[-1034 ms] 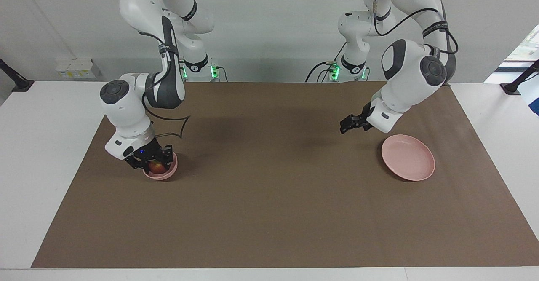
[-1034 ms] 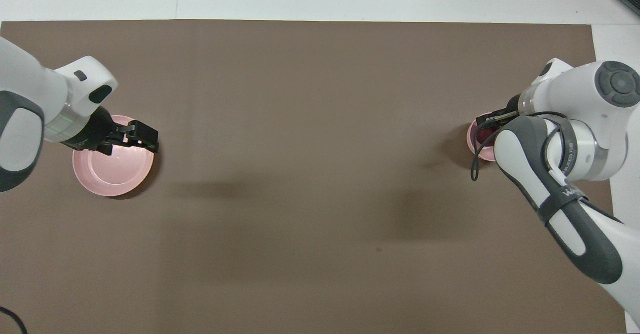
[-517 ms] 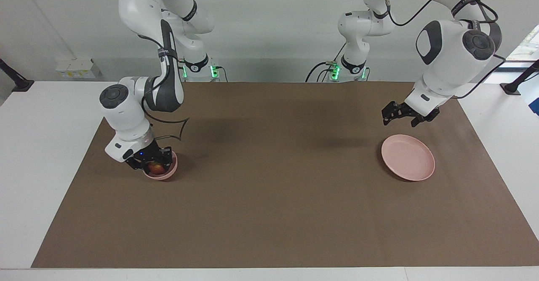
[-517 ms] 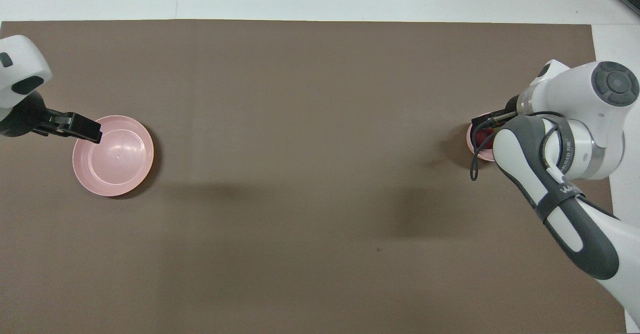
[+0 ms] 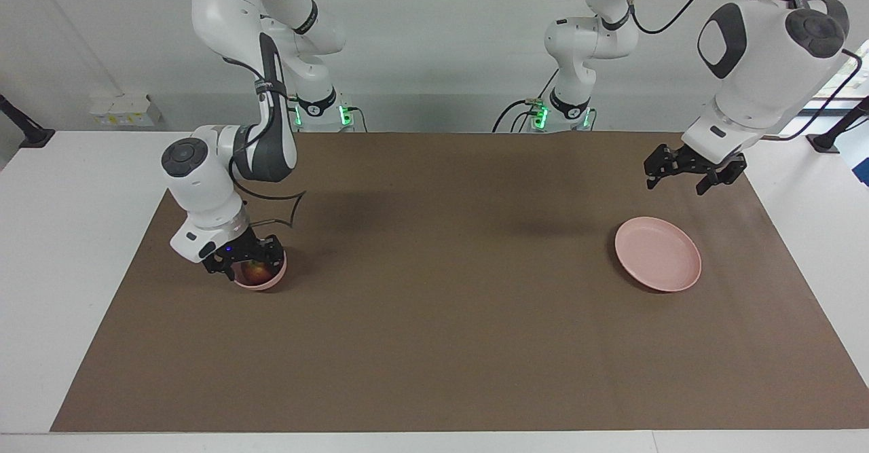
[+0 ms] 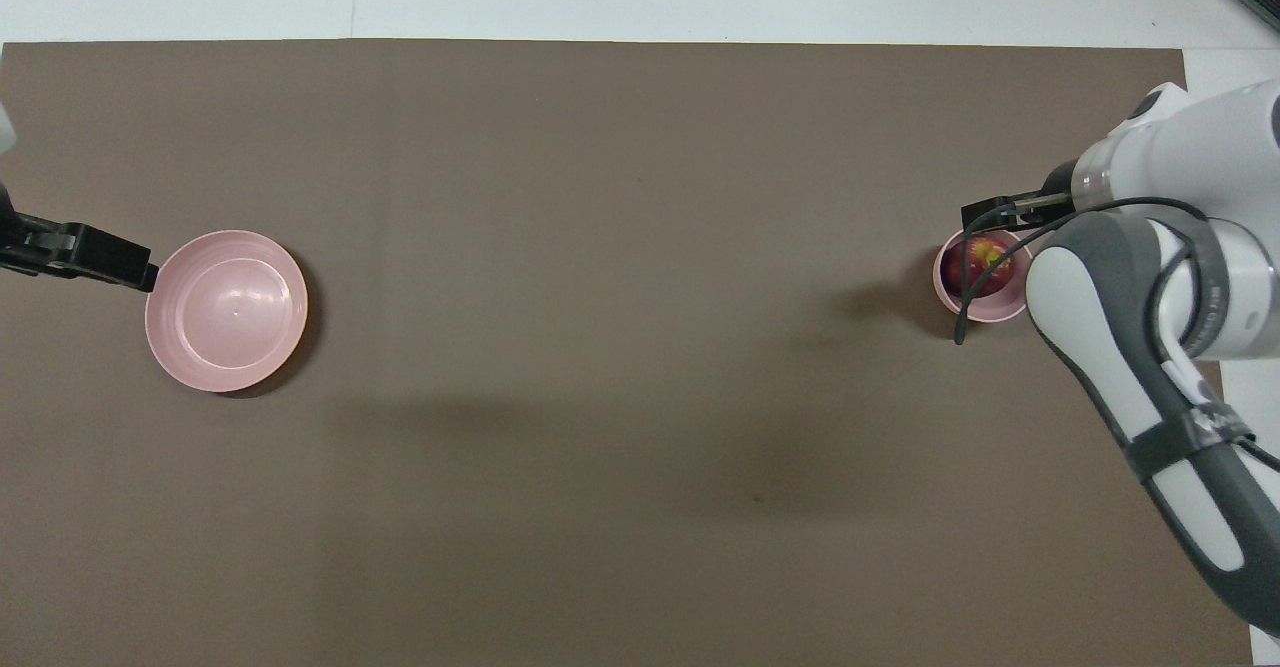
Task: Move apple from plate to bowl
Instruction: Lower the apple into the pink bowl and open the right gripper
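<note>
- The right gripper (image 5: 247, 263) is rising with its jaws apart, its fingers over the apple (image 5: 254, 271), and it is gripping nothing.
- The fingers (image 5: 273, 252) are rising fast, over the bowl (image 5: 274, 278); whether they are touching the rim or the apple I cannot tell.
- The apple (image 6: 980, 265) is lying inside the bowl (image 6: 1000, 311), dark red with a yellowish patch facing upward.
- The bowl is sitting on the brown mat (image 5: 434, 317), toward the right arm's end of the table (image 5: 61, 236).
- In the overhead view, the right arm's white and grey links are covering the edge of the bowl that is toward this end of the table.
- The left gripper (image 5: 687, 176) is hanging in the air with its jaws open and with nothing between them.
- It is hovering over the mat, on the side of the plate (image 5: 658, 253) that is nearer to the left arm's end of the table, and it is not touching the plate.
- In the overhead view, only the dark tip of the left gripper (image 6: 110, 259) is showing, just beside the rim of the plate (image 6: 226, 310).
- The plate is lying flat on the mat with nothing on it, well apart from the bowl, toward the left arm's end of the table.
- The mat is covering most of the white table, and both the bowl and the plate are resting on it.
</note>
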Tool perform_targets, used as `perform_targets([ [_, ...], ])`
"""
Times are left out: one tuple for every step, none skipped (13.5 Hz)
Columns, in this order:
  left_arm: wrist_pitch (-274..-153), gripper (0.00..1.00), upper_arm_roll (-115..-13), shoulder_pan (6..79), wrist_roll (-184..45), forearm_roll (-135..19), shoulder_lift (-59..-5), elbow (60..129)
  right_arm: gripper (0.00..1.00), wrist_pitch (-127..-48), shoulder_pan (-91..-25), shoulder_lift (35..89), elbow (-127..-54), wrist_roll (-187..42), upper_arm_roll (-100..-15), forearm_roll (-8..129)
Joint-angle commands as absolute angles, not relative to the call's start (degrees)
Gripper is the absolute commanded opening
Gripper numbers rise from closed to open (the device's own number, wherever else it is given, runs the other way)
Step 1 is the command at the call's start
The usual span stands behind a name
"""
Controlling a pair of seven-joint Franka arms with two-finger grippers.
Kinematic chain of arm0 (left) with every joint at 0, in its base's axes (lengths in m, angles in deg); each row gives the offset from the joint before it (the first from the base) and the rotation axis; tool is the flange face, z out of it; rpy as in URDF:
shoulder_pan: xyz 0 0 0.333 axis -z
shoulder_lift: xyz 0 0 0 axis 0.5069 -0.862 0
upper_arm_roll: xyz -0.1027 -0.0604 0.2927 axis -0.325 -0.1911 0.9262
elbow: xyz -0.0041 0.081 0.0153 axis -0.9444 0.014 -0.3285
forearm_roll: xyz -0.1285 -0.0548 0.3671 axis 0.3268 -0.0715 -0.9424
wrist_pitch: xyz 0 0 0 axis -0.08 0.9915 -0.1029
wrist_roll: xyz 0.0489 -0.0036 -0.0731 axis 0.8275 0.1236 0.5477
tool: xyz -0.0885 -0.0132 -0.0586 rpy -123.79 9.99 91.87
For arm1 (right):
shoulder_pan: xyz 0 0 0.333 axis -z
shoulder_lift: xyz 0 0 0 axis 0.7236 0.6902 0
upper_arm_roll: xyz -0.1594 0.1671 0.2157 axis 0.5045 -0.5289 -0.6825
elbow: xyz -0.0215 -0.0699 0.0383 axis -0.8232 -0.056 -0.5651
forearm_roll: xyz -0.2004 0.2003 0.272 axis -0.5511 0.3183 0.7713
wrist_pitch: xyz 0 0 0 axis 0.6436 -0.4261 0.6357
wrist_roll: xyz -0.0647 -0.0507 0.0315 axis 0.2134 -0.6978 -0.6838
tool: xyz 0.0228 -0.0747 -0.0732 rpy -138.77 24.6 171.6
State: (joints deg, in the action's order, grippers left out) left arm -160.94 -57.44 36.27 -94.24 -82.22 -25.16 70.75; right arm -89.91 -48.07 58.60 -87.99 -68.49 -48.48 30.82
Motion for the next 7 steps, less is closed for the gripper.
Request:
perform_targets([
  [-159.7, 1.0, -56.6, 36.6, -94.7, -82.1, -23.6, 72.2, 1.0, -80.3, -48.1, 54.1, -84.1, -63.5, -48.9, 29.3],
  [-159.8, 1.0, -56.5, 35.9, -94.7, -82.1, -23.6, 72.2, 1.0, -77.3, -48.0, 52.2, -83.1, -63.3, -48.9, 29.3],
  [-160.3, 1.0, -56.6, 34.5, -94.7, -81.8, -23.7, 72.2, 1.0, -74.3, -48.0, 50.1, -82.1, -63.4, -48.7, 29.4],
  [-160.8, 1.0, -57.1, 33.9, -94.4, -81.2, -24.2, 71.5, 1.0, -70.4, -47.9, 48.7, -79.8, -63.4, -48.4, 29.5],
  [-161.2, 1.0, -57.2, 34.0, -94.4, -80.8, -24.1, 71.6, 1.0, -64.9, -47.6, 48.5, -75.9, -63.4, -48.4, 29.7],
  [-161.4, 1.0, -57.4, 34.1, -94.6, -80.7, -24.2, 71.6, 1.0, -60.3, -47.4, 48.5, -72.9, -63.4, -48.4, 30.0],
  [-161.4, 1.0, -57.4, 34.8, -94.5, -80.5, -23.9, 71.9, 1.0, -57.6, -47.4, 48.5, -70.7, -63.5, -48.1, 30.1],
])
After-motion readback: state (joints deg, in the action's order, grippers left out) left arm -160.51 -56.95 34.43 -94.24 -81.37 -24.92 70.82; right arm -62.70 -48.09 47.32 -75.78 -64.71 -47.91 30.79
